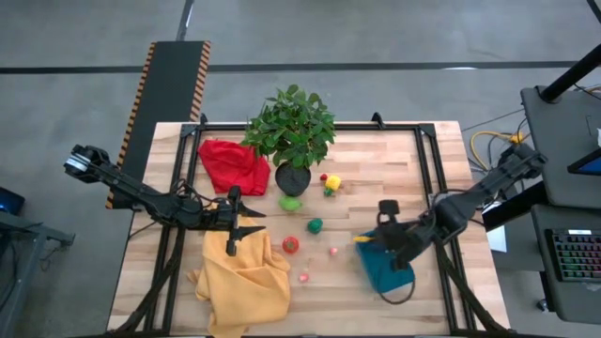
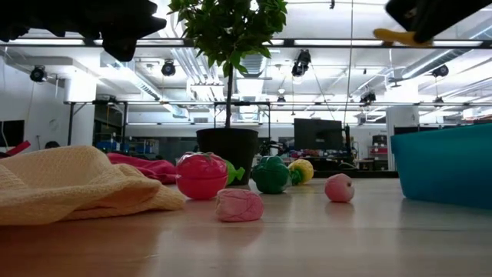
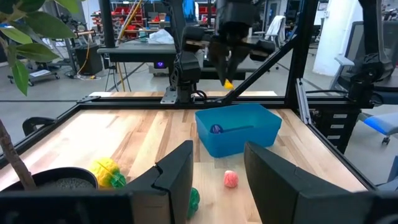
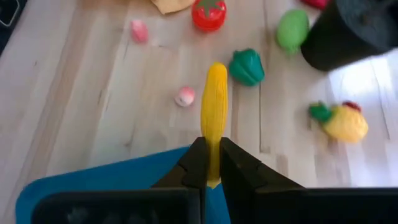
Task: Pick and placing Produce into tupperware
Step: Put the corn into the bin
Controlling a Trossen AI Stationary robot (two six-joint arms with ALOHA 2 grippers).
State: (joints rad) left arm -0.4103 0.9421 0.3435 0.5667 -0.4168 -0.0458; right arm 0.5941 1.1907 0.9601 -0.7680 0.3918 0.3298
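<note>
One yellow corn is pinched by its end in the right gripper, its long side pointing away from the fingers, over the far left corner of the blue container. Inside the container lies one small purple piece. The left gripper waits half open over the yellow cloth.
</note>
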